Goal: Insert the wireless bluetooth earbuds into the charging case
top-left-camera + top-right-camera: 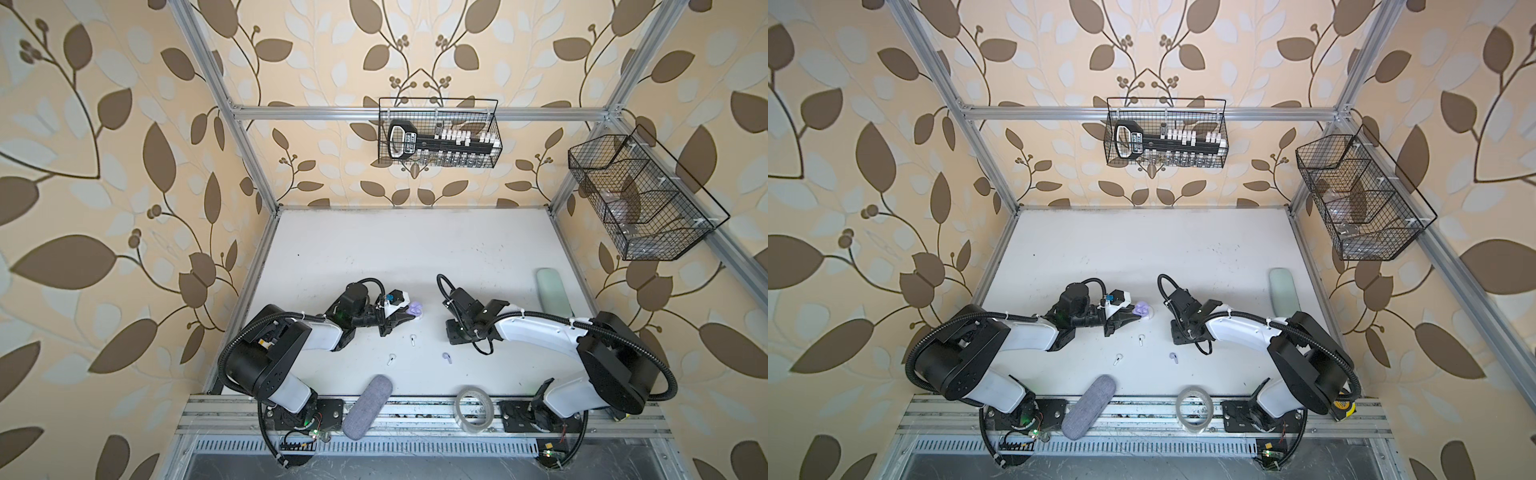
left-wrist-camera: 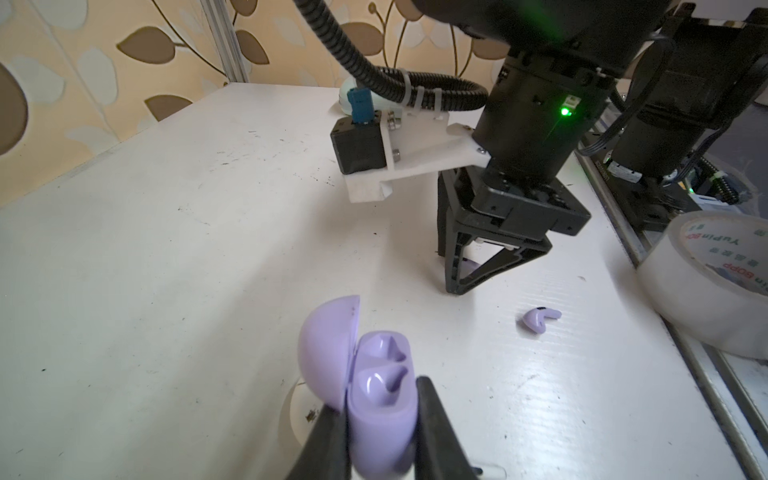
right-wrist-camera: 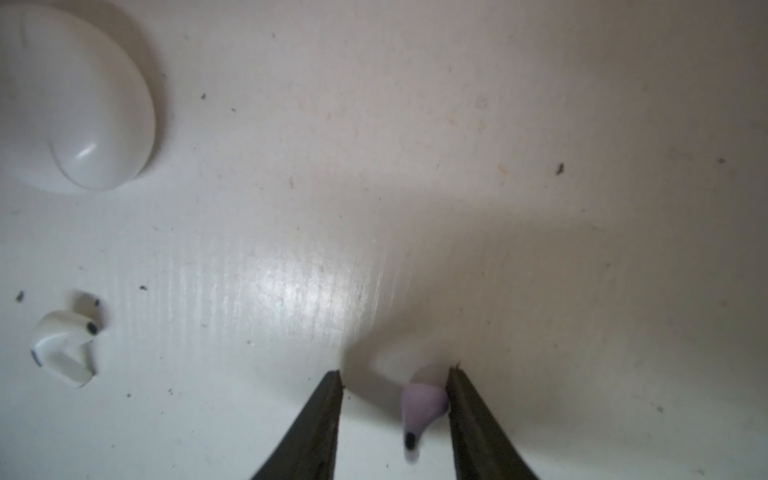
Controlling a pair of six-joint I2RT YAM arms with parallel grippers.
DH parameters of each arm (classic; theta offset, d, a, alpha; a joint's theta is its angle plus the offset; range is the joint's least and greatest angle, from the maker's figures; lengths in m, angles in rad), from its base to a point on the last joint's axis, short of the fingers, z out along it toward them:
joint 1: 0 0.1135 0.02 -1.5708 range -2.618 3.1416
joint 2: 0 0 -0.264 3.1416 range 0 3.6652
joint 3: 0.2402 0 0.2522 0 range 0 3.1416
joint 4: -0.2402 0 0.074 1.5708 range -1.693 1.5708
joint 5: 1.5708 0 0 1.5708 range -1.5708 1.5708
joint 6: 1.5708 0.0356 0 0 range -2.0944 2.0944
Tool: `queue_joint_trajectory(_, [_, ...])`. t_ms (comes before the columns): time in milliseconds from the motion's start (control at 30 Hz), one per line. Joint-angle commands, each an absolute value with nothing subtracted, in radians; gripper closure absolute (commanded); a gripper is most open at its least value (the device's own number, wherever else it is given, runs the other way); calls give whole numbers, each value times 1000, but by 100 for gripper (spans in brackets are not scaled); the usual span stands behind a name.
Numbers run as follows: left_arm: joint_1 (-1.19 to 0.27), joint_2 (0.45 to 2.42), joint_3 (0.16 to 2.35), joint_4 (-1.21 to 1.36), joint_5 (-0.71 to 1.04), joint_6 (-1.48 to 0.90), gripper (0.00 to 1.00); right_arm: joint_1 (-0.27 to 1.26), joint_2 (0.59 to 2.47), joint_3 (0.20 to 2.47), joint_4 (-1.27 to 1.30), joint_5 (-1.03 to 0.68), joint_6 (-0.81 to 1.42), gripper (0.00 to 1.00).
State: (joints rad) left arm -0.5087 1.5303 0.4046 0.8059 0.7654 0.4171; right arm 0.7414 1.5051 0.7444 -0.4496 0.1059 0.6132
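Observation:
My left gripper (image 2: 376, 395) is shut on the lilac charging case (image 2: 374, 399), whose lid stands open over two empty sockets. The case shows in both top views (image 1: 415, 309) (image 1: 1141, 309). The fingers of my right gripper (image 3: 395, 376) point down at the table and stand apart. A lilac earbud (image 3: 424, 401) lies between them, touching only one finger. Another lilac earbud (image 1: 446, 356) (image 2: 540, 320) lies on the table. Two white earbuds (image 1: 412, 340) (image 1: 391, 359) lie near the middle. In the right wrist view a white earbud (image 3: 62, 345) lies off to one side.
A closed white case (image 3: 75, 104) sits just beside the lilac one. A tape roll (image 1: 473, 409) and a grey pouch (image 1: 368, 405) lie at the front rail. A pale green case (image 1: 550, 297) lies at the right edge. Wire baskets (image 1: 438, 133) hang on the walls.

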Motion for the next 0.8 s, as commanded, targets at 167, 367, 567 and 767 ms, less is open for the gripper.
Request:
queue_joint_trajectory(167, [-502,1486,430,792,790,439,100,770,1521,782,-510,170,604,58])
queue_joint_trajectory(367, [-502,1486,430,783,796,440,100,769,1521,791,-545,194,585,58])
queue_joint_trajectory(567, [-502,1486,433,767,804,440,100,771,1546,808,-545,180,575,59])
queue_joint_trajectory(767, [-502,1485,433,762,804,442,100,770,1573,833,-571,197,571,65])
